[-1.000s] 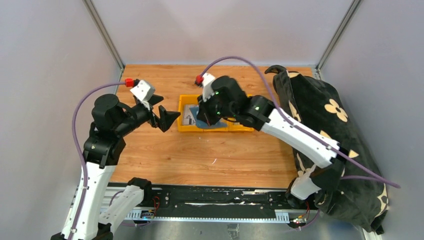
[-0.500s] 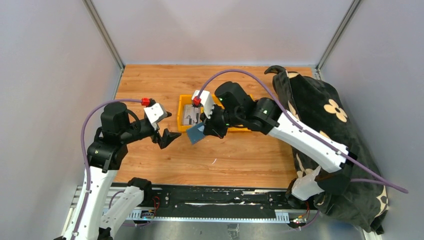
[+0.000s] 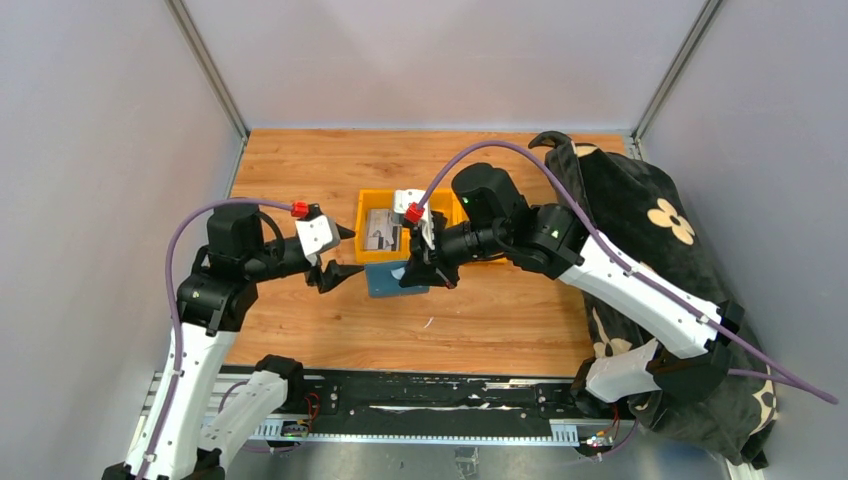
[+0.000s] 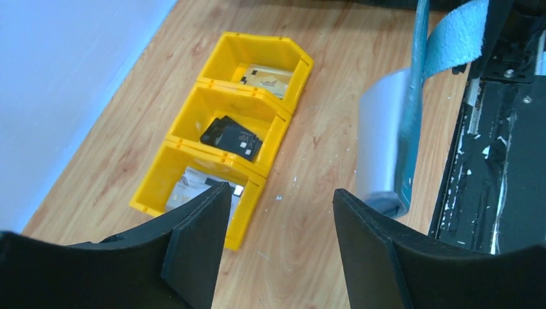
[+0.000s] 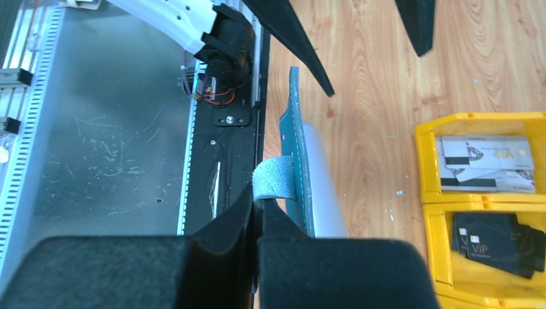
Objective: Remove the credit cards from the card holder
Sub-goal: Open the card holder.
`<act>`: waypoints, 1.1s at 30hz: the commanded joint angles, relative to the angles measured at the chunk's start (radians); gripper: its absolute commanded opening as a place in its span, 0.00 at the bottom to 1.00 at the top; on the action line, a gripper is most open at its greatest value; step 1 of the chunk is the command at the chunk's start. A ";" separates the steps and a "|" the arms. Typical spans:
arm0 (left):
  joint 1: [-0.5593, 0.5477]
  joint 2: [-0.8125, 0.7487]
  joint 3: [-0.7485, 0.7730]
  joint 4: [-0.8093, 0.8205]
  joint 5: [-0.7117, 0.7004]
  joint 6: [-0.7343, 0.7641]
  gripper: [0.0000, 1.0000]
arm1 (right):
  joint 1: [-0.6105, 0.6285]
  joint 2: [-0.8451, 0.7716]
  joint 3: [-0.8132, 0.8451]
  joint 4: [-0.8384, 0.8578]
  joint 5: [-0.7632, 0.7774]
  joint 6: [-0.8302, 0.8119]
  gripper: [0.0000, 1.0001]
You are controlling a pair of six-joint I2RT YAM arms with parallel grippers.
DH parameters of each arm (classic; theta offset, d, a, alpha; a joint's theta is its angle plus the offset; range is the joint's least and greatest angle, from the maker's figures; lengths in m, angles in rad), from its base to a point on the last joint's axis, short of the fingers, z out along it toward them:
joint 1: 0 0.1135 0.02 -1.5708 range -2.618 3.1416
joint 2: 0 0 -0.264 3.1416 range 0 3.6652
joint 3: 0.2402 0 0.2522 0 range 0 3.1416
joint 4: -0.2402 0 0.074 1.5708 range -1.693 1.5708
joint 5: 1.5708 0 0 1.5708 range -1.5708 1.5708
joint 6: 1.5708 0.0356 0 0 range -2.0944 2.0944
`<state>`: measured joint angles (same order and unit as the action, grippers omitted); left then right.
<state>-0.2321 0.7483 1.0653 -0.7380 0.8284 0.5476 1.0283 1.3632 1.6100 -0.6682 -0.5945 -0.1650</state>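
Observation:
My right gripper (image 5: 256, 199) is shut on the small fuzzy tab (image 5: 273, 180) of the slate-blue card holder (image 5: 297, 141). It holds the holder on edge above the wood, just in front of the yellow bins. In the top view the card holder (image 3: 390, 281) hangs between both arms. My left gripper (image 4: 280, 193) is open with only bare wood between its fingers, and the card holder (image 4: 407, 129) stands just right of it, apart. Credit cards lie in the bins: pale ones (image 5: 486, 164) and dark ones (image 5: 496, 235). Whether the holder contains any cards is hidden.
Three joined yellow bins (image 3: 362, 225) sit mid-table behind the holder. A black bag with pale flowers (image 3: 650, 230) fills the right side. The black base rail (image 3: 420, 395) runs along the near edge, and grey walls enclose the table.
The right gripper has carried the card holder from over the bins forward. The left gripper has swung in toward it, and its jaws have narrowed.

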 commanded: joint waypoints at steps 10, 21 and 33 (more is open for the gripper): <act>-0.256 -0.001 -0.028 0.025 0.236 -0.124 0.87 | 0.039 0.055 0.050 0.092 -0.159 -0.044 0.00; -0.291 0.022 0.033 0.049 0.142 -0.114 1.00 | 0.109 0.091 0.055 0.191 -0.319 0.002 0.00; -0.291 -0.053 0.019 0.156 0.013 -0.167 1.00 | 0.129 0.062 0.014 0.274 -0.428 0.086 0.00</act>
<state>-0.5205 0.7170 1.0740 -0.6994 0.9607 0.3882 1.1110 1.4502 1.6314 -0.4751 -0.9127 -0.1310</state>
